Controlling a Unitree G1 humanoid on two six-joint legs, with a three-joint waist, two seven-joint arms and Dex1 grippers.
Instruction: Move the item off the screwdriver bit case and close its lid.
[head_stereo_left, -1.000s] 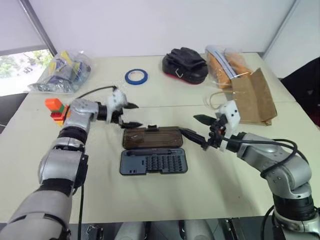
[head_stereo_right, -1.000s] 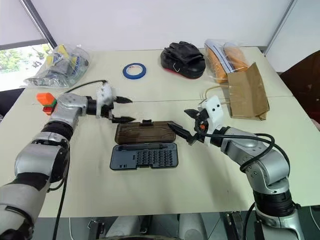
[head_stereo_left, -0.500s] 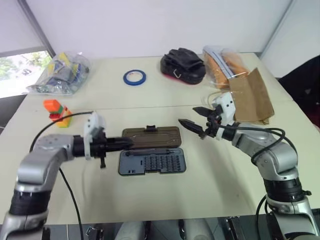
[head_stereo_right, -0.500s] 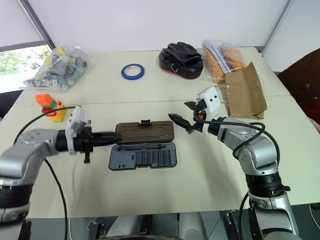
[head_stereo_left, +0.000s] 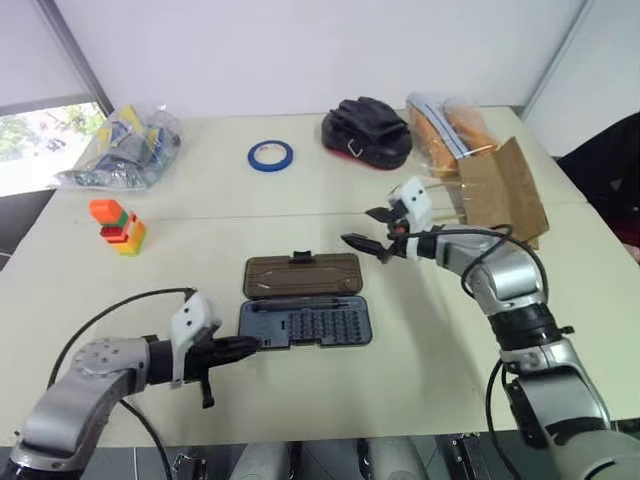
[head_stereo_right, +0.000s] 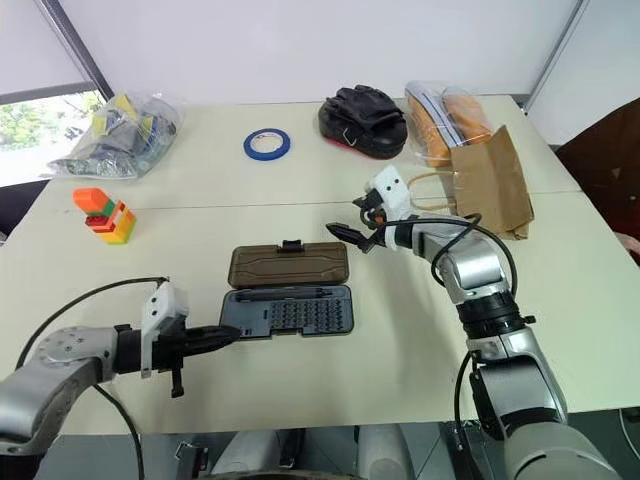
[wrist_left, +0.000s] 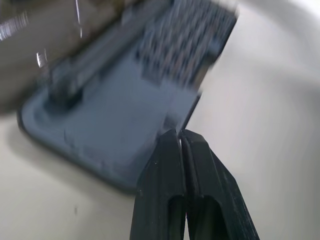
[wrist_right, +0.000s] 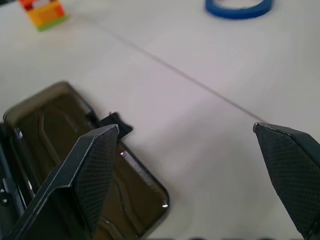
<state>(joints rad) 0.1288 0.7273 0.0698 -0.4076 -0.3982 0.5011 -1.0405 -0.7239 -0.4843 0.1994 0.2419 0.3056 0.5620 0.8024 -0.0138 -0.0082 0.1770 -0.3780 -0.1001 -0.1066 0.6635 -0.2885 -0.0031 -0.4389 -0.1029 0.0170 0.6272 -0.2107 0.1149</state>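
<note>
The screwdriver bit case (head_stereo_left: 305, 322) lies open in the middle of the table, its rows of bits showing. Its smoky brown lid (head_stereo_left: 303, 275) lies flat behind it, latch tab (head_stereo_left: 303, 258) on the far edge. The item, a brown paper bag (head_stereo_left: 505, 190), rests at the back right, apart from the case. My left gripper (head_stereo_left: 245, 345) is shut on nothing, its tips at the case's near left corner (wrist_left: 170, 125). My right gripper (head_stereo_left: 358, 227) hovers open just past the lid's far right corner, and the right wrist view shows the lid (wrist_right: 55, 125) beyond its fingers.
A blue tape roll (head_stereo_left: 271, 154) and a black glove pile (head_stereo_left: 367, 130) sit at the back. Clear plastic bags lie at the back left (head_stereo_left: 120, 145) and back right (head_stereo_left: 445, 120). Coloured blocks (head_stereo_left: 117, 225) stand at the left.
My left gripper has shut and drawn back from beside the lid's left end to the case's near left corner. My right gripper has moved farther out and left, staying open.
</note>
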